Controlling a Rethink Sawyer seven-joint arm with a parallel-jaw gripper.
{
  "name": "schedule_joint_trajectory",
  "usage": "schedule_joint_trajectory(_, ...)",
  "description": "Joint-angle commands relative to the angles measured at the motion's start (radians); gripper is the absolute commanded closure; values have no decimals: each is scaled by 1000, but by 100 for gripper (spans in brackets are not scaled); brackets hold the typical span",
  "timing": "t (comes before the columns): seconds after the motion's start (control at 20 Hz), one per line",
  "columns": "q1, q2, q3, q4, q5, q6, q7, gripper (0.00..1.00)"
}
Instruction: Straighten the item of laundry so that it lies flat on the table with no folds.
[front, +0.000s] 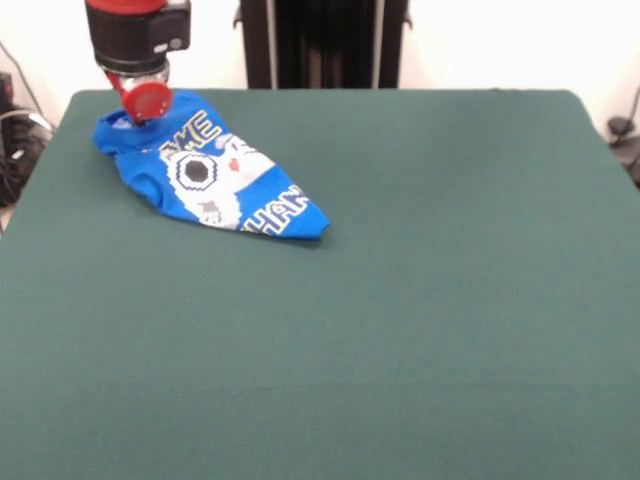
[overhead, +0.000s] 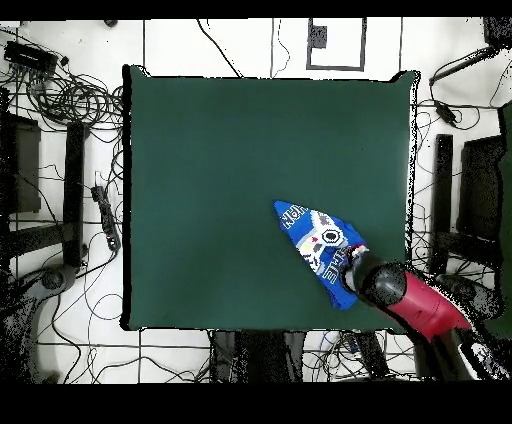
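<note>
The blue T-shirt (front: 215, 175) lies bunched into a folded wedge near one corner of the green worktop (front: 400, 320), print side up — white-grey controller graphic and yellow-outlined letters showing. The tool (front: 146, 100) sits down on the wedge's broad end; whether it is wide, narrow or pinching cloth cannot be told — its fingers are hidden.

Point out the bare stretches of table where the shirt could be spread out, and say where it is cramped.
In the front view, nearly all of the green table is bare: the whole right half and the near half below the bunched blue shirt. It is cramped only at the far left corner, where the gripper sits over the shirt's end close to the table edges.
</note>
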Motion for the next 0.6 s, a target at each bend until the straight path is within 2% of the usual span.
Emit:
schedule_joint_trajectory(0.05, -251, -63, 286, 43, -308, 77, -456, 100)
schedule_joint_trajectory(0.35, -287, -35, 357, -9, -406, 129, -374, 100)
schedule_joint_trajectory(0.6, -196, 12, 365, -46, -411, 159, -214, 100)
